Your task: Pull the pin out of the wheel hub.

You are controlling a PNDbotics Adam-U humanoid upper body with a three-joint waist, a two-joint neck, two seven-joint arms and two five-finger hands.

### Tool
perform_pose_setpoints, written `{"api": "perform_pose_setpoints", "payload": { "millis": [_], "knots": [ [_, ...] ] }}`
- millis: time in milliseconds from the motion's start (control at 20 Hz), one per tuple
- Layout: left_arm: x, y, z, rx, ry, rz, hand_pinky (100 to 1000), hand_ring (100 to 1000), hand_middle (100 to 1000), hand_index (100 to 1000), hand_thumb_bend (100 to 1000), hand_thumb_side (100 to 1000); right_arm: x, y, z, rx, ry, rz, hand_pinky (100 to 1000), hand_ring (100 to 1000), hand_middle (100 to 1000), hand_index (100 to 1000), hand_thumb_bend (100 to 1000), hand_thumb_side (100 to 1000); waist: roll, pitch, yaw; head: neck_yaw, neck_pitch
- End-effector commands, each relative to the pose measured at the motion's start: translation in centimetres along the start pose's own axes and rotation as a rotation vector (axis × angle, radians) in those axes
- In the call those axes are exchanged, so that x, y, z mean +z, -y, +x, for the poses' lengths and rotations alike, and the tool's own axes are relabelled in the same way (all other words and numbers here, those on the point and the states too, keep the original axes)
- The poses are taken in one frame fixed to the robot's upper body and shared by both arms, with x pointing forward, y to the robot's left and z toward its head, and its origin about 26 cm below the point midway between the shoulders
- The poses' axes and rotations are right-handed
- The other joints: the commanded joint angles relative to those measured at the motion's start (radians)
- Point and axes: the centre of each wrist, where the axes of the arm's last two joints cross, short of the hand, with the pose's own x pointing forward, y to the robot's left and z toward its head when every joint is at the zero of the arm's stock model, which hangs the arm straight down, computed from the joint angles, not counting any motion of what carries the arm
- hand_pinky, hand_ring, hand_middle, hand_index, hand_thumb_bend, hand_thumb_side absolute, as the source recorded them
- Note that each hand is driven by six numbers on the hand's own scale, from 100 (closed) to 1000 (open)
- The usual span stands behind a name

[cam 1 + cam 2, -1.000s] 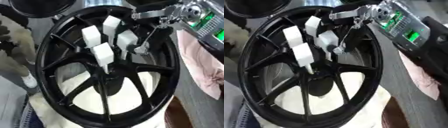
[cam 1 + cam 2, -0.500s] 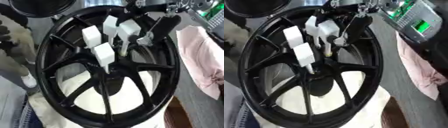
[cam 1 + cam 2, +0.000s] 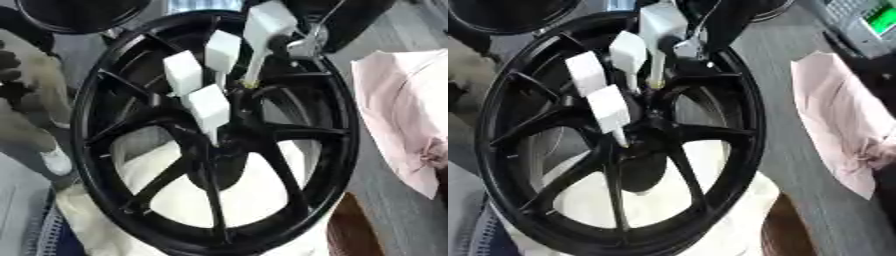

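A black spoked wheel [image 3: 341, 125] lies flat under me, its hub [image 3: 219, 145] near the middle. Three white block-headed pins [image 3: 208, 106] stand in the hub, close together. A fourth pin [image 3: 267, 22] is raised above them and tilted; its thin shaft runs down to a yellowish tip [image 3: 249, 83] close to the hub. My right hand [image 3: 325, 22], black with a silver joint, comes in from the top right and is shut on this pin's white head. Whether the tip still sits in its hole I cannot tell. My left hand shows in neither view.
A pink cloth [image 3: 402, 115] lies right of the wheel. White cloth [image 3: 262, 195] shows through the lower spokes. Another black rim [image 3: 79, 10] sits at the top left, and a device with a green display [image 3: 872, 20] at the top right. A person's legs stand at the left edge.
My right hand was already at the fourth pin's head, closed a little more on it and lifted it up. The other three pins have stayed put.
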Motion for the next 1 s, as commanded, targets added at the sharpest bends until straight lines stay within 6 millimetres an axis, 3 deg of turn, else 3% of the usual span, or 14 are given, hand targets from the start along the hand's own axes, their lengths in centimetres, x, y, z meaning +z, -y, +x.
{"api": "perform_pose_setpoints", "payload": {
  "millis": [50,200,400,700,900,950,1000],
  "knots": [
    [-0.3,-0.7,1.0,-0.019,0.036,0.01,734,709,604,745,475,793,3.7,2.6,0.4,0.014,-0.011,-0.186,694,358,380,562,100,100,0.002,-0.023,-0.004,0.005,-0.003],
    [-0.3,-0.9,1.2,-0.021,0.041,0.02,735,710,604,744,475,793,7.4,3.6,-0.8,-0.02,-0.055,-0.375,699,362,383,567,100,100,0.003,-0.021,-0.011,0.01,-0.005],
    [-0.4,-1.1,1.3,-0.022,0.048,0.034,735,711,605,744,475,792,12.4,3.3,-3.3,-0.074,-0.148,-0.609,700,366,387,571,100,100,0.005,-0.016,-0.018,0.012,-0.01],
    [-0.4,-1.1,1.4,-0.021,0.05,0.035,735,711,605,744,475,792,13.6,2.8,-3.6,-0.094,-0.165,-0.675,700,366,387,571,100,100,0.005,-0.015,-0.017,0.01,-0.011],
    [-0.1,-2.9,1.4,-0.037,0.052,0.119,735,713,606,744,474,794,16.2,2.5,-6.7,-0.135,-0.355,-0.776,781,535,524,673,100,100,0.033,0.003,-0.092,0.079,-0.025],
    [0.0,-3.2,1.4,-0.043,0.051,0.133,735,713,606,744,473,794,16.9,2.1,-7.9,-0.158,-0.417,-0.81,812,619,583,715,123,100,0.037,0.004,-0.111,0.09,-0.024],
    [0.0,-3.3,1.3,-0.046,0.051,0.139,735,713,606,744,472,793,17.9,1.7,-9.2,-0.18,-0.488,-0.846,844,742,674,768,192,170,0.037,0.003,-0.117,0.091,-0.023]
  ]
}}
